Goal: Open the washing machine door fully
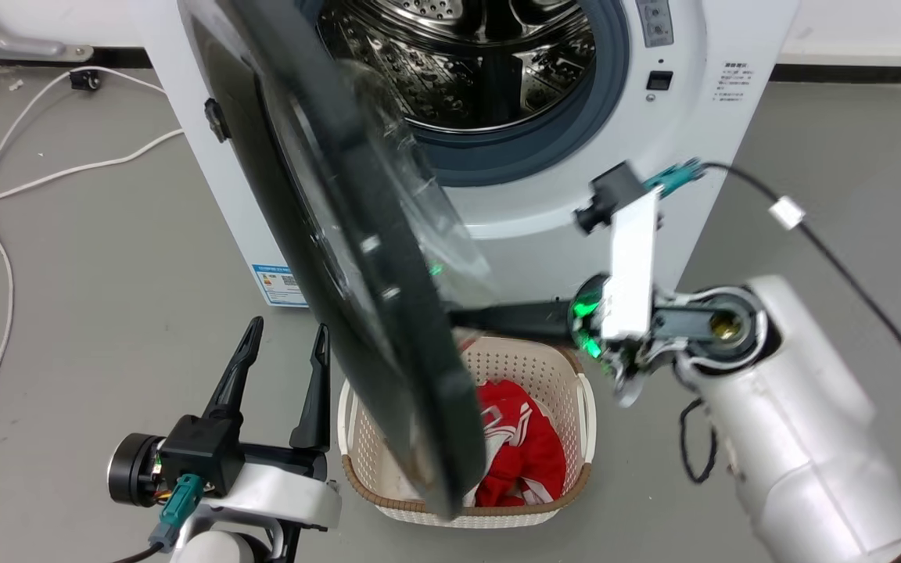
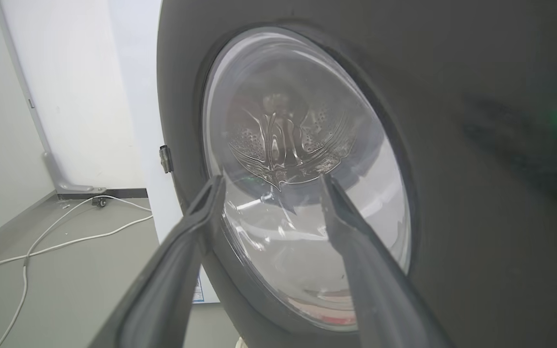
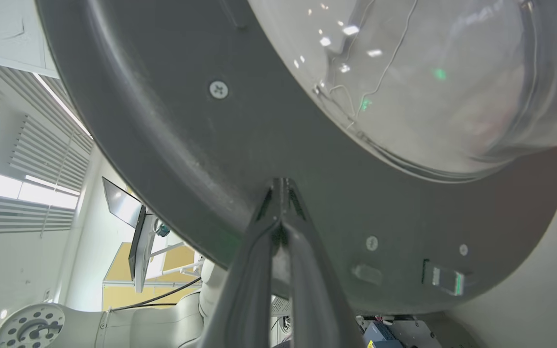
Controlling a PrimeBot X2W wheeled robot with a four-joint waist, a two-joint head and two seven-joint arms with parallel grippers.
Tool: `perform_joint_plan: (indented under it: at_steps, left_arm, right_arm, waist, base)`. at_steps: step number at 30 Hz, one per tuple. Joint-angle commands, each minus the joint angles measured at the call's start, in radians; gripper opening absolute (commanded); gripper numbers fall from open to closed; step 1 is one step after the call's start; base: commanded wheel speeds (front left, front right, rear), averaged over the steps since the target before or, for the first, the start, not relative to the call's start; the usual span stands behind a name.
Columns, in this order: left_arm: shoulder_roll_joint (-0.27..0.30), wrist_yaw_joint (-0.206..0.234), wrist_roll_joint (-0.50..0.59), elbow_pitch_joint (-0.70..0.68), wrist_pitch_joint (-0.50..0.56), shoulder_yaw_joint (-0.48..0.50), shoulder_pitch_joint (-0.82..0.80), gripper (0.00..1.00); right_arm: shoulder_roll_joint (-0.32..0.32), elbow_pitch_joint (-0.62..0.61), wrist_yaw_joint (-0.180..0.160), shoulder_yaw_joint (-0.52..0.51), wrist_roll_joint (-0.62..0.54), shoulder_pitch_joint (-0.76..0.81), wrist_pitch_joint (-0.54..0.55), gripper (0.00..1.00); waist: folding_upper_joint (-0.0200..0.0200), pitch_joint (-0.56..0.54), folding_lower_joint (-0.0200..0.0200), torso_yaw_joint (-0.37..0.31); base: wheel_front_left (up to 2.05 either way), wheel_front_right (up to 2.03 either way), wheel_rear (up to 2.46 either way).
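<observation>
The setting looks like a robotics lab or test room rather than a home. 1 washing machine [image 1: 701, 141] stands free on a bare grey floor [image 1: 91, 297] by plain white walls [image 2: 65, 96], and a loose white cable [image 1: 5, 258] trails past it. The right wrist view shows a monitor [image 3: 131, 227], yellow partitions [image 3: 182, 261] and louvred ceiling panels [image 3: 32, 154].

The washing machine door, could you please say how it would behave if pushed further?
The washing machine door looks rigid and probably swings on its hinge rather than flexing. Its glossy face may let the shut right gripper slip.
</observation>
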Motion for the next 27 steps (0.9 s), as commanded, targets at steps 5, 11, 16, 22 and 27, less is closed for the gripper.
perform_joint_plan:
  at_steps: [5,11,16,22,27]
  left_arm:
    - [-0.001,0.006,-0.005,-0.004,-0.003,-0.002,0.014,1.00]
    - [-0.001,0.008,-0.008,-0.008,-0.003,0.002,0.029,1.00]
    - [-0.001,0.011,-0.009,-0.005,-0.003,0.006,0.034,1.00]
    - [-0.001,0.013,-0.003,-0.002,-0.003,0.022,0.041,1.00]
    - [-0.001,0.013,-0.001,0.001,-0.003,0.036,0.053,1.00]
  right_arm:
    - [0.007,-0.059,0.002,0.084,0.033,0.058,-0.079,0.00]
    - [0.006,-0.072,0.002,0.064,0.003,0.094,-0.288,0.00]
    - [0.006,-0.064,0.002,-0.027,-0.041,0.151,-0.520,0.00]
    - [-0.018,-0.090,0.002,-0.147,-0.057,0.265,-0.718,0.00]
    - [-0.024,-0.144,0.002,-0.234,-0.044,0.398,-0.832,1.00]
  waist:
    - [0.0000,-0.008,0.0002,0.008]
    - [0.0000,-0.015,0.0002,0.003]
    - [0.0000,-0.021,0.0002,-0.007]
    - [0.0000,-0.036,0.0002,-0.027]
    - [0.0000,-0.051,0.0002,-0.044]
  base:
    - [0.00,0.00,0.00]
    - [0.00,0.00,0.00]
    - [0.00,0.00,0.00]
    - [0.00,0.00,0.00]
    - [0.00,0.00,0.00]
